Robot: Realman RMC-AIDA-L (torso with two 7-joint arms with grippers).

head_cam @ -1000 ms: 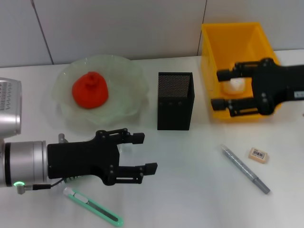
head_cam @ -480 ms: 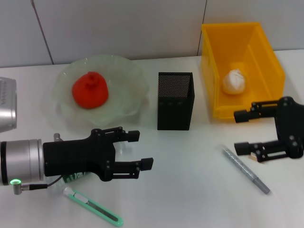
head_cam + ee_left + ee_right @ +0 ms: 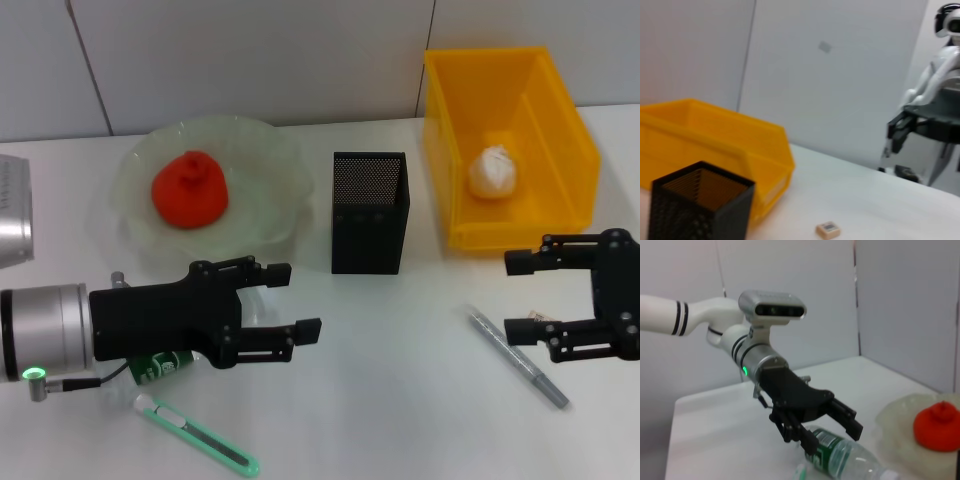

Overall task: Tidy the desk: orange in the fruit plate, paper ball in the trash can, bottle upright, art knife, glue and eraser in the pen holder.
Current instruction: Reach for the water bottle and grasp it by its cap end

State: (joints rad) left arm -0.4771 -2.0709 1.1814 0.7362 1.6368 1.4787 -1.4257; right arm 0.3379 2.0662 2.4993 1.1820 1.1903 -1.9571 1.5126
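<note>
Left pincer hangs open over the lying bottle near the fruit plate. Right pincer spreads open over the eraser, beside the pen.

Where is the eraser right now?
In the head view the eraser lies on the table's right side, mostly hidden between the open right claw's fingers, beside the grey pen.
</note>
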